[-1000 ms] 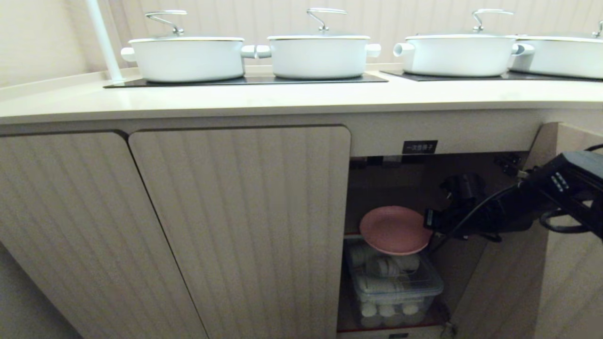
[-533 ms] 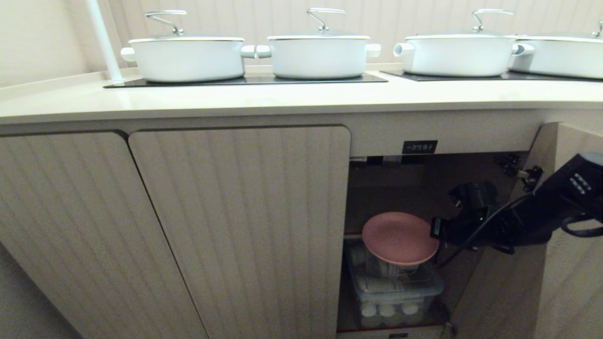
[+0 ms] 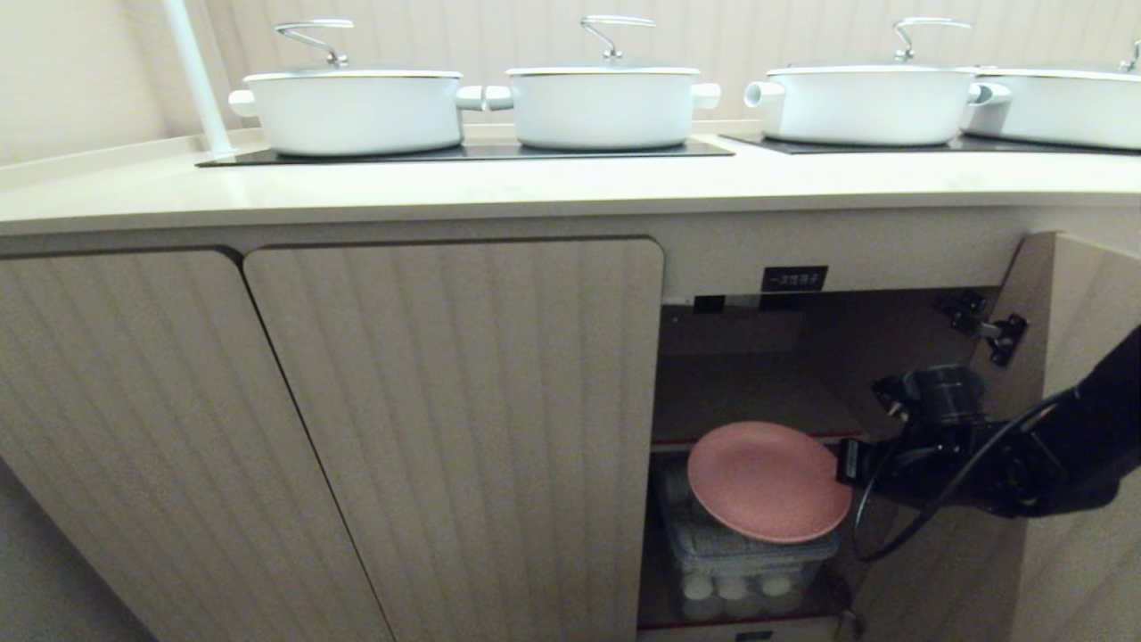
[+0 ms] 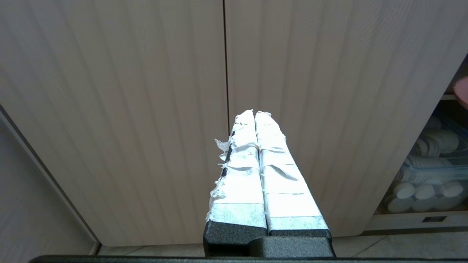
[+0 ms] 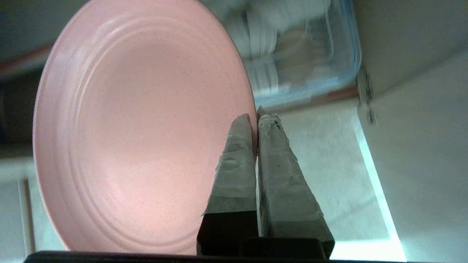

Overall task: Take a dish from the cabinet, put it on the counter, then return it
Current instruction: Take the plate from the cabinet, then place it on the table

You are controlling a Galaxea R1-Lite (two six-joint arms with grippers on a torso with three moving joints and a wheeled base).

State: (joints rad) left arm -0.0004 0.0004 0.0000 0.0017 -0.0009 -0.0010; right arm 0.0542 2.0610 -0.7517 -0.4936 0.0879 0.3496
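Right gripper (image 3: 847, 461): tape-wrapped fingers (image 5: 237, 160) pinched on the right edge of the round, shallow, matte pink dish (image 3: 767, 482); no gap visible between the pads beyond the rim. Dish is held clear of any surface, tilted slightly, in the open mouth of the beige wood-grain cabinet (image 3: 936, 374), in front of the inner shelf (image 3: 758, 392) and above a clear plastic lidded box (image 3: 753, 557) on the cabinet floor holding white round items. Right wrist view shows concentric rings on the dish face (image 5: 142, 124) and the blue-tinted box lid behind it; the head view does not resolve these. Small black label (image 3: 794, 278) on the rail above the opening carries white characters, too small to read. Open fluted door (image 3: 1083, 312) stands at the right with a black hinge (image 3: 997, 334). Two closed fluted doors (image 3: 446, 428) lie to the left. Above: smooth pale cream counter (image 3: 535, 192) with black glass hob panels (image 3: 463, 152) and four white lidded pots (image 3: 357, 107), metal loop handles; fluted wall behind. Left gripper (image 4: 255, 116): white-taped fingers pressed together, holding nothing, facing the seam between the closed doors; it does not appear in the head view. Pale tiled floor (image 4: 402, 248), probably, at the cabinet base.
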